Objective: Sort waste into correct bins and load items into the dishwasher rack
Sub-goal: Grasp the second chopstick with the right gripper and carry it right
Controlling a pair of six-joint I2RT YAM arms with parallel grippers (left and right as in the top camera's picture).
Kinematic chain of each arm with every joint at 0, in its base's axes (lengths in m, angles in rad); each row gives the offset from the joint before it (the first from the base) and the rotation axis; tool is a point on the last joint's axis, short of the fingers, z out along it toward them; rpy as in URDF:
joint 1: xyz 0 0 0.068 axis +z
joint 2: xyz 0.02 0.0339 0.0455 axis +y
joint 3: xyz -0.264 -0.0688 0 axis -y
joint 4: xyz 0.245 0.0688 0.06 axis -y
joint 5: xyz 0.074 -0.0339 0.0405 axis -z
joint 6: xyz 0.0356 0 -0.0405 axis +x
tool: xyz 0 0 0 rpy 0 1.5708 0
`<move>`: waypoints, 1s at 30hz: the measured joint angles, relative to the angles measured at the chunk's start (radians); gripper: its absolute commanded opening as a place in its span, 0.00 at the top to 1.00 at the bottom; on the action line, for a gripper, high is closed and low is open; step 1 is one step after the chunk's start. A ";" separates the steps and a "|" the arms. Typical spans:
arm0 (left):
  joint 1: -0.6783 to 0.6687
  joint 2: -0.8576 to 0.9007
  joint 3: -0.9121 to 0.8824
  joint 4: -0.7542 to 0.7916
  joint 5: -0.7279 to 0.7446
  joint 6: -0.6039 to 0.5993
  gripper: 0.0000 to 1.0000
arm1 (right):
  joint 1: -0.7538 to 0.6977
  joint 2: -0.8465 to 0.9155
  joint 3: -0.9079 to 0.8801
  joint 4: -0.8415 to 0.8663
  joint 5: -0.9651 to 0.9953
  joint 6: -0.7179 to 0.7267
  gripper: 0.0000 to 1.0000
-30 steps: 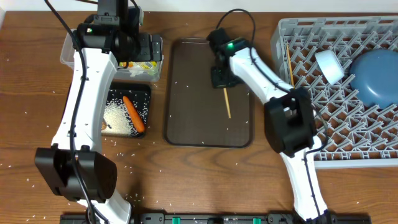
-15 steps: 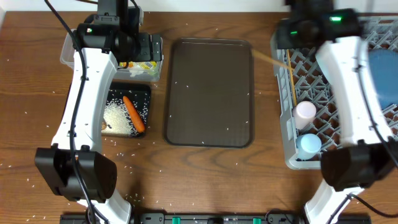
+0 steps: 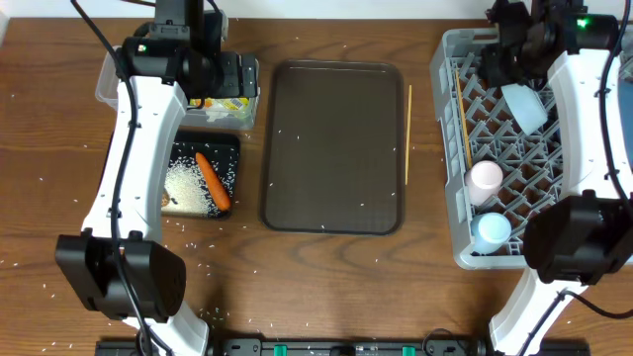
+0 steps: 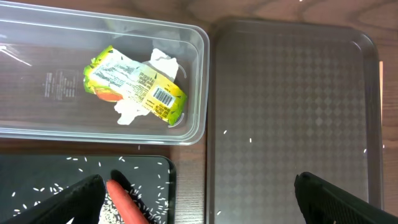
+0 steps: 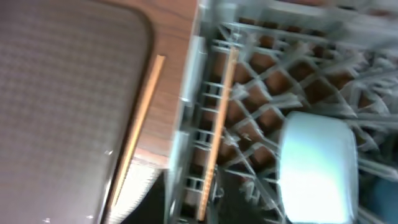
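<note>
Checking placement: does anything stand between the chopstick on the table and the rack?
Only the left wall of the rack. The chopstick lies on the table between that wall and the brown tray; nothing else intervenes.

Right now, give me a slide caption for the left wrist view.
Foil wrapper and tissue lie in the clear tub; carrot and rice in the black tray below.

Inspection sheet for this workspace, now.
Surface: wooden table, rice grains scattered.
Job's things: carrot and rice in black tray; wrapper and tissue in clear tub; pink cup, blue cup, small bowl, one chopstick in rack; other chopstick on table beside rack.
Clutter: brown tray, nearly bare.
Tools: left tool open, empty, above tub; right tool above rack, state unclear.
Cables: black cable along left arm.
Surroundings: nothing seen.
</note>
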 measured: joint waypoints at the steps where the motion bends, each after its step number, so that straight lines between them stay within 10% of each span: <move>1: 0.000 0.000 0.000 0.000 0.000 0.000 0.02 | 0.008 0.000 0.000 0.000 -0.016 -0.004 0.53; 12: 0.000 0.000 0.000 0.000 0.003 0.000 0.02 | 0.266 0.054 0.000 -0.071 0.051 0.274 0.69; 30: 0.000 0.000 0.000 0.000 0.003 0.000 0.02 | 0.297 0.296 -0.001 -0.034 0.261 0.561 0.76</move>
